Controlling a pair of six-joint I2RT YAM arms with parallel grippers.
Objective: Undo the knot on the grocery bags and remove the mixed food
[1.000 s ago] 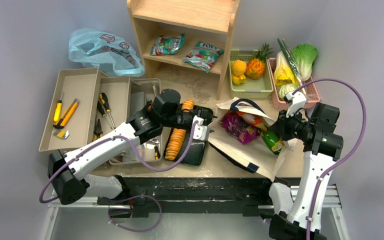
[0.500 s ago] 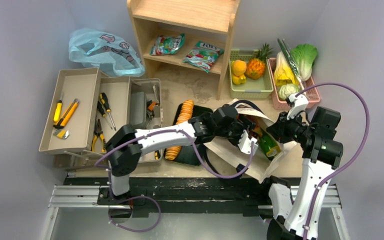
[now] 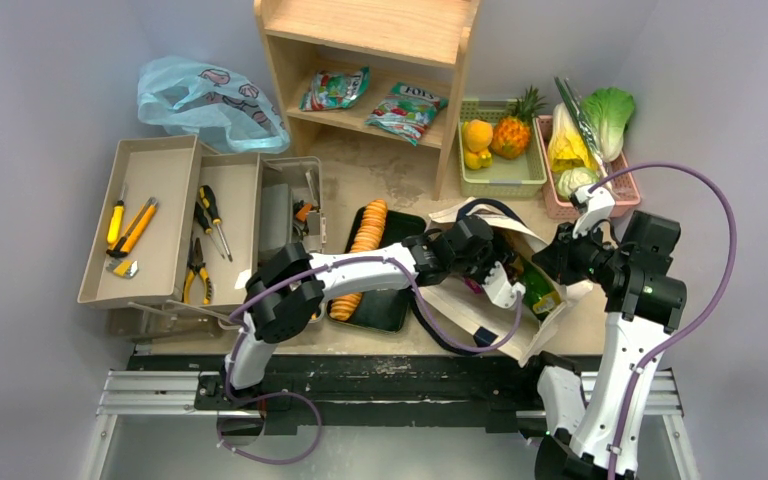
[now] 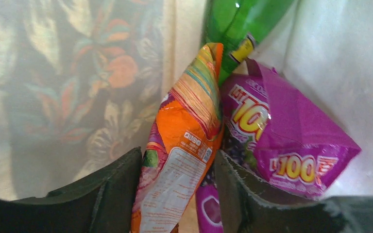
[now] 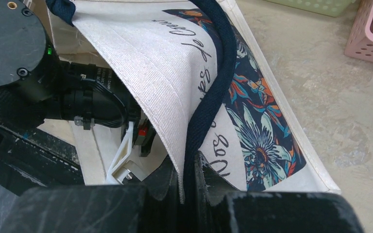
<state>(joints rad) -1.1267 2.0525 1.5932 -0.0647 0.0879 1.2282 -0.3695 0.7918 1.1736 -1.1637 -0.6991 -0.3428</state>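
left wrist: left gripper (image 4: 177,167) apart around orange snack pack (image 4: 189,116) inside canvas tote (image 5: 141,63), purple snack pack (image 4: 281,141) and green bottle (image 4: 243,19) just beside it. right gripper (image 5: 187,170) clamped on tote rim and navy strap (image 5: 218,63).

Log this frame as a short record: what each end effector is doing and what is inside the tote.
left end effector: inside the cream canvas tote, fingers either side of an orange-red foil snack pack; grip unclear
right end effector: shut on the tote's rim and navy strap handle, holding it open
also in tote: purple foil snack pack, green glass bottle
other bag: thin light-blue plastic carrier bag, far left, apart from both arms
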